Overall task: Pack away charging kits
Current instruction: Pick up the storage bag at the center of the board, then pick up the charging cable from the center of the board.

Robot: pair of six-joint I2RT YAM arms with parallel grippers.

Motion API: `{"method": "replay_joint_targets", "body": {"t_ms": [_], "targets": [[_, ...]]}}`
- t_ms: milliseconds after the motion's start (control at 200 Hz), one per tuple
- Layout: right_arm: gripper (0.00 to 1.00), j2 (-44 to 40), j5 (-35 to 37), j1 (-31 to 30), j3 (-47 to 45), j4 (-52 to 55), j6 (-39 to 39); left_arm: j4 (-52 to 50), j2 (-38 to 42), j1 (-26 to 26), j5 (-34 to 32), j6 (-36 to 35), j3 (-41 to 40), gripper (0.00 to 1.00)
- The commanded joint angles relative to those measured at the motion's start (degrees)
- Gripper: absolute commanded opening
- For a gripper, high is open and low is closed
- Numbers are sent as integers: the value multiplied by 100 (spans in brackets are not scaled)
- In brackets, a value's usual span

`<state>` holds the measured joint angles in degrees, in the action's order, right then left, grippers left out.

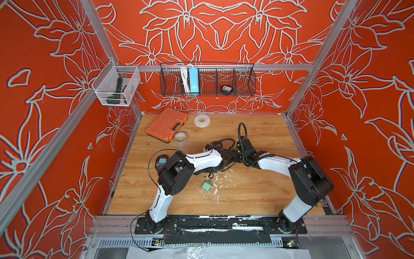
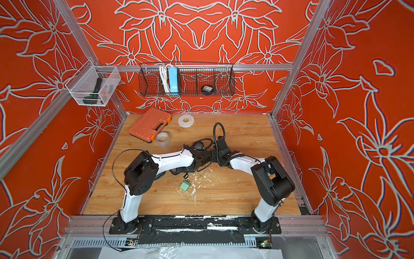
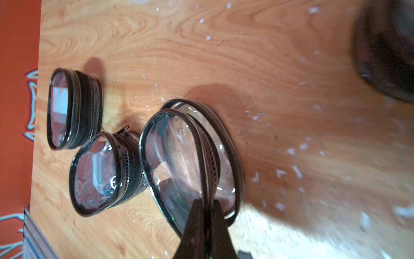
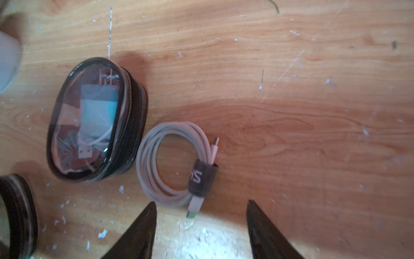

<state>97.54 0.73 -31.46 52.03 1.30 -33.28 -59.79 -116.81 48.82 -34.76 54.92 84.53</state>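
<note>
Wood tabletop (image 4: pixel 291 89): we have the left gripper (image 3: pixel 206 201) clamped on the rim of the open pouch (image 3: pixel 179 157), the right gripper (image 4: pixel 201 201) spread wide, and the coiled white cable (image 4: pixel 174 161) flat just ahead of its jaws beside the packed pouch (image 4: pixel 96 118), so the right arm is nearer.

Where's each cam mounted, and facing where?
Top views: high over the table near edge, looking down toward the back wall; left arm, right arm in full.
Left wrist: behind the left claw, shut on the open pouch; only claw tips show.
Right wrist: behind the open right claw, looking down at the coiled cable; claw tips show.
Shared: both top views show the teal adapter.
</note>
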Motion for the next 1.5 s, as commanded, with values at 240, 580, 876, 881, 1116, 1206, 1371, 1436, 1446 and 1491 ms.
{"method": "replay_joint_targets", "body": {"t_ms": [240, 580, 876, 881, 1116, 1206, 1371, 1436, 1446, 1491], "targets": [[51, 975, 85, 188, 876, 362, 16, 1303, 1102, 333, 6, -1008, -708, 0], [21, 956, -145, 343, 660, 173, -34, 2628, 1874, 462, 118, -1640, -1551, 0], [0, 228, -154, 376, 176, 136, 27, 4097, 2559, 515, 676, -2344, -2431, 0], [0, 203, -153, 381, 167, 135, 30, 4115, 2563, 515, 679, -2353, -2445, 0], [0, -1494, -460, 378, -613, 163, 275, 4605, 2718, 524, 774, -2582, -2741, 0], [0, -2179, -691, 357, -856, 298, 361, 4634, 2601, 532, 785, -2611, -2710, 0], [0, -2939, -1118, 143, -1233, 212, 353, 4761, 2481, 643, 780, -2654, -2663, 0], [0, -2963, -1175, -19, -1261, 179, 333, 4883, 2479, 695, 833, -2718, -2661, 0], [0, -2961, -1186, -51, -1260, 160, 331, 4901, 2473, 703, 842, -2728, -2661, 0], [0, -2904, -1311, -169, -1256, 70, 341, 4926, 2430, 725, 881, -2749, -2630, 0]]}}
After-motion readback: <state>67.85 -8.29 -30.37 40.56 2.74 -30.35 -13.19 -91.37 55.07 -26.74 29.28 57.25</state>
